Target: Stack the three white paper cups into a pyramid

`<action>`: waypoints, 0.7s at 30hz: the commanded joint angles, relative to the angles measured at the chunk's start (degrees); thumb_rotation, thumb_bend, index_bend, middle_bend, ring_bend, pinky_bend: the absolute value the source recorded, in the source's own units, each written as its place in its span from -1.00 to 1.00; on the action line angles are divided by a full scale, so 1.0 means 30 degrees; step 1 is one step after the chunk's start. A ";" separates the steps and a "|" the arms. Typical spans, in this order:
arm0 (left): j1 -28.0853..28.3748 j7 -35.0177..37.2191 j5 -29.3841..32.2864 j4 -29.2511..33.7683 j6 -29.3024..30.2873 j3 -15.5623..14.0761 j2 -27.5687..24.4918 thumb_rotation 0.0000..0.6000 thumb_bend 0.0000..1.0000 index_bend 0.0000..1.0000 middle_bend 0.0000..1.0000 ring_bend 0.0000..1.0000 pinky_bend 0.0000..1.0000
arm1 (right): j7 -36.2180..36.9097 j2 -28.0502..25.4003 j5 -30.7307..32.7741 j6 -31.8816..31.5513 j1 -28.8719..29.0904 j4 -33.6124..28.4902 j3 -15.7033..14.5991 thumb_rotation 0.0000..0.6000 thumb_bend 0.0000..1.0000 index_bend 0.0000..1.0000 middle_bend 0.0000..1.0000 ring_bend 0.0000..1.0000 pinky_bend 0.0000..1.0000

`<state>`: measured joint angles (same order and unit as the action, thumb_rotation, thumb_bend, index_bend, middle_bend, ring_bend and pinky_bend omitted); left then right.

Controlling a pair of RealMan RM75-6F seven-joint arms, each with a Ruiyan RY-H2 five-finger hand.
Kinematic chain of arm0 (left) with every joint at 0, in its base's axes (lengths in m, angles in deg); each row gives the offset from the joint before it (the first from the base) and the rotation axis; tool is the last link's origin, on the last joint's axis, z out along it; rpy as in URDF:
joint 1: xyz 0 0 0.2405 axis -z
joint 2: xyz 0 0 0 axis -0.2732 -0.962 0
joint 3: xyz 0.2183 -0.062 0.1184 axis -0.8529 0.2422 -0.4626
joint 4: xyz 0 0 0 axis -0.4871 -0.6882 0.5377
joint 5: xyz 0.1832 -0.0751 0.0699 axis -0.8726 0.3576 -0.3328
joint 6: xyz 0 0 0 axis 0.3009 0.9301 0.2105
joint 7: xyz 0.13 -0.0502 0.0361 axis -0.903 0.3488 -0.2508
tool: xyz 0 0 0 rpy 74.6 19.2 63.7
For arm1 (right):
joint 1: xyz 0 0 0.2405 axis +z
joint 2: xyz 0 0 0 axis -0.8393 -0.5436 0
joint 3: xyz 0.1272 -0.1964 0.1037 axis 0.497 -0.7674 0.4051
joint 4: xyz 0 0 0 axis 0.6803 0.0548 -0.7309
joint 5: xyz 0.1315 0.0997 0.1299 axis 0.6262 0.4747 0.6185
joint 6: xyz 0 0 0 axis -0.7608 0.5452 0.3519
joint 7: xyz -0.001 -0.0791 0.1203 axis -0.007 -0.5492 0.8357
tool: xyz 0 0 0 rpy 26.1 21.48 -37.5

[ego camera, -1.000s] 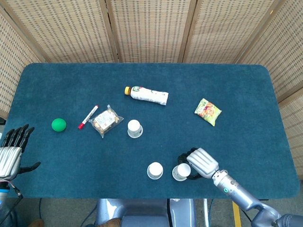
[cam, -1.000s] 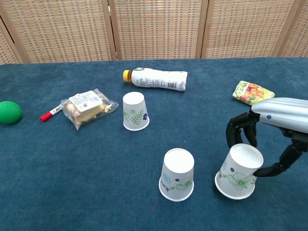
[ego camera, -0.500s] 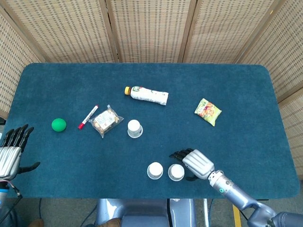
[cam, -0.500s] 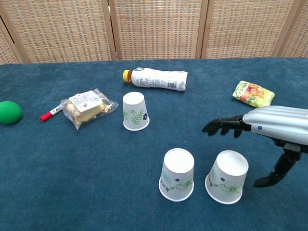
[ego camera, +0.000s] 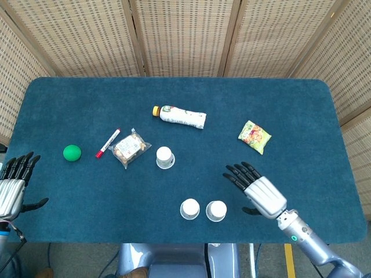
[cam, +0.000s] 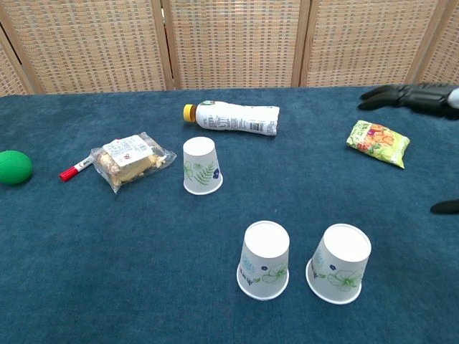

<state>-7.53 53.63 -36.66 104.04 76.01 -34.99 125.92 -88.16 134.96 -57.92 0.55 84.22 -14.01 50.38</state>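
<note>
Two upside-down paper cups, the left cup [cam: 263, 259] and the right cup [cam: 339, 263], are standing side by side at the lower centre of the table [ego camera: 290, 104], seemingly forming the pyramid's base. The third cup [cam: 200, 165] is waiting apart, above and left. The right hand [ego camera: 258, 189] is hovering empty right of the pair, fingers spread. The left hand [ego camera: 13, 184] is idling at the lower left edge, fingers apart, holding nothing.
</note>
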 commanded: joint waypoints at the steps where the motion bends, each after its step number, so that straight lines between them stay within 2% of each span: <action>1: 0.0505 -0.0051 -0.0444 -0.0656 -0.0278 0.0132 0.0555 1.00 -1.00 -1.00 -1.00 -1.00 -1.00 | 0.1390 0.0358 0.0959 -0.4126 -0.2204 0.5945 0.1165 1.00 -1.00 -1.00 -1.00 -1.00 -1.00; 4: 0.1581 -0.0276 -0.1029 -0.1079 -0.0876 0.0659 0.1001 1.00 -1.00 -1.00 -1.00 -1.00 -1.00 | 0.2008 0.0906 0.2503 -0.4419 -0.3250 0.6767 0.1401 1.00 -1.00 -1.00 -1.00 -1.00 -1.00; 7: 0.2726 -0.0110 -0.1484 -0.1318 -0.1784 0.1090 0.1212 1.00 -1.00 -1.00 -1.00 -1.00 -1.00 | 0.1489 0.0828 0.3229 -0.4339 -0.3864 0.5949 0.1363 1.00 -1.00 -1.00 -1.00 -1.00 -1.00; 9: 0.4468 -0.0696 -0.1964 -0.1338 -0.3197 0.1857 0.1342 1.00 -1.00 -1.00 -1.00 -1.00 -1.00 | 0.1175 0.0769 0.3471 -0.4526 -0.4425 0.5026 0.1170 1.00 -1.00 -1.00 -1.00 -1.00 -1.00; 12: 0.5789 -0.1441 -0.1894 -0.1491 -0.4449 0.2435 0.1604 1.00 -1.00 -1.00 -1.00 -1.00 -1.00 | 0.0530 0.0631 0.3579 -0.4573 -0.4700 0.4300 0.1120 1.00 -1.00 -1.00 -1.00 -1.00 -1.00; 13: 0.6844 -0.1771 -0.1928 -0.1676 -0.5553 0.2752 0.1920 1.00 -1.00 -0.99 -1.00 -1.00 -1.00 | 0.0009 0.0453 0.3559 -0.4566 -0.4804 0.3915 0.1073 1.00 -1.00 -1.00 -1.00 -1.00 -1.00; 14: 0.7905 -0.1915 -0.1489 -0.1941 -0.7057 0.3045 0.2231 1.00 -1.00 -0.98 -1.00 -1.00 -1.00 | -0.0455 0.0320 0.3588 -0.4677 -0.4909 0.3510 0.1139 1.00 -1.00 -1.00 -1.00 -1.00 -1.00; 16: 0.9017 -0.2078 -0.0788 -0.2140 -0.8629 0.3371 0.2627 1.00 -1.00 -0.94 -1.00 -1.00 -1.00 | -0.0818 0.0207 0.3602 -0.4677 -0.4993 0.3190 0.1192 1.00 -1.00 -1.00 -1.00 -1.00 -1.00; 21: 1.1700 -0.3168 0.0975 -0.3636 -1.1466 0.4225 0.4502 1.00 -1.00 -0.80 -1.00 -0.92 -0.86 | -0.0956 0.0062 0.3960 -0.4204 -0.5048 0.3042 0.1425 1.00 -1.00 -1.00 -1.00 -1.00 -1.00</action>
<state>22.40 46.91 -37.42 96.37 46.86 -24.72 135.51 -91.04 135.29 -46.27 -12.37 69.19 -4.90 54.43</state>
